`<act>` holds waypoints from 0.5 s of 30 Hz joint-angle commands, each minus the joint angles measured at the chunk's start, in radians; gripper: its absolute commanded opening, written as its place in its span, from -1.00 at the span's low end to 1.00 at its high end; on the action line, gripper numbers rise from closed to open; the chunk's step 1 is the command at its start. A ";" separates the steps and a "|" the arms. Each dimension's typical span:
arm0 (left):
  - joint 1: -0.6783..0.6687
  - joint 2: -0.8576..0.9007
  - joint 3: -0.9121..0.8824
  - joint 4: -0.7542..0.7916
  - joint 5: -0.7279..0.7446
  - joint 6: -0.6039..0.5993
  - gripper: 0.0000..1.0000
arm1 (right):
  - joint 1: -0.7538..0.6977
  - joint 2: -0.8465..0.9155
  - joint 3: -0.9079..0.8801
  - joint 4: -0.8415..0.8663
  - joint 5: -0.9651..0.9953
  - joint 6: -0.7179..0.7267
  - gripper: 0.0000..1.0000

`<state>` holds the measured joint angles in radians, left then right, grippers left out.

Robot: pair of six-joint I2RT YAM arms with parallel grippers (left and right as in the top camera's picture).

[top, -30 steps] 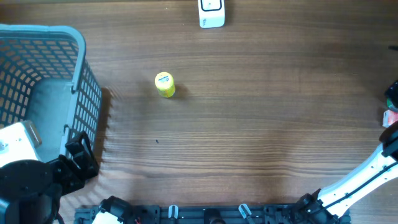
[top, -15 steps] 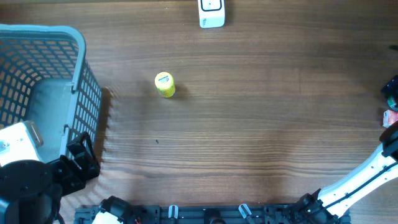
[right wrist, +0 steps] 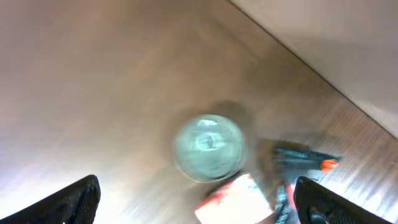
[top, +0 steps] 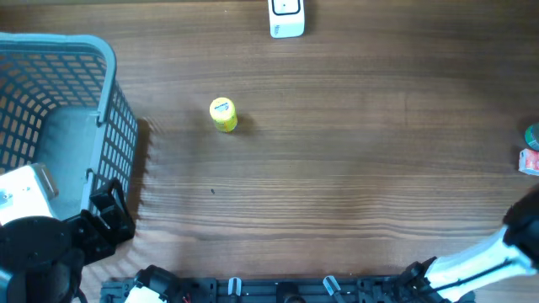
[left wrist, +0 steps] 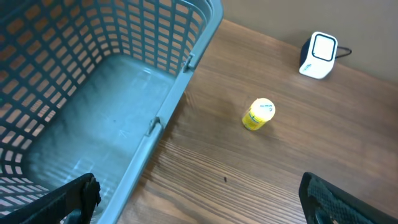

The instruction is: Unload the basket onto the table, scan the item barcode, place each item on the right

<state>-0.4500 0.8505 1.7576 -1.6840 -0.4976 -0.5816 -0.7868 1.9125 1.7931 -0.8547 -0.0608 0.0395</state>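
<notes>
- Fingers [left wrist: 71,198] of the left end effector [left wrist: 198,190] stand wide apart at the near left corner of the table [top: 337,194]. Nothing is between them, and they hang over the near rim of the basket [top: 108,93].
- Over at the near right corner, the right arm [top: 484,261] reaches out towards the table's right edge.
- The right end effector [right wrist: 196,196] is spread just as wide and grips nothing. Its wrist view is blurred.
- Below the right end effector a round teal-lidded container [right wrist: 208,147] stands on the wood.
- A red and white packet [right wrist: 239,200] lies just beside the container, and a dark tool with an orange tip [right wrist: 308,158] lies a little further off. None of these touches the fingers.
- The blue mesh basket fills the left side of the table, and what shows of its floor is bare.
- The yellow bottle [top: 223,114] appears to stand upright on the open wood left of the middle. It is near the basket but clear of it, and well apart from both end effectors.
- At the far edge, the white barcode scanner [top: 286,18] sits with a dark cable running off behind it, somewhat right of the bottle and well apart from it.
</notes>
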 commanded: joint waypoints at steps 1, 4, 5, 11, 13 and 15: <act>-0.003 -0.005 0.000 0.004 -0.072 0.001 1.00 | 0.010 -0.117 0.009 -0.042 -0.574 0.040 1.00; -0.003 -0.005 0.000 0.000 -0.084 0.001 1.00 | 0.046 -0.133 0.009 -0.076 -0.812 0.043 1.00; -0.003 -0.005 0.000 0.000 -0.084 0.001 1.00 | 0.078 -0.132 0.007 -0.081 -0.845 0.040 1.00; -0.003 -0.005 0.000 0.000 -0.091 0.000 1.00 | 0.467 -0.126 0.004 -0.201 -0.537 -0.079 1.00; -0.003 -0.005 0.000 0.000 -0.091 0.000 1.00 | 0.678 -0.116 0.005 -0.191 -0.411 -0.177 1.00; -0.003 -0.005 0.000 0.000 -0.090 0.000 1.00 | 0.851 -0.100 0.005 -0.176 -0.372 -0.278 1.00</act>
<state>-0.4500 0.8505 1.7576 -1.6833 -0.5682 -0.5816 -0.1780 1.7840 1.8004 -1.0386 -0.5644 -0.0456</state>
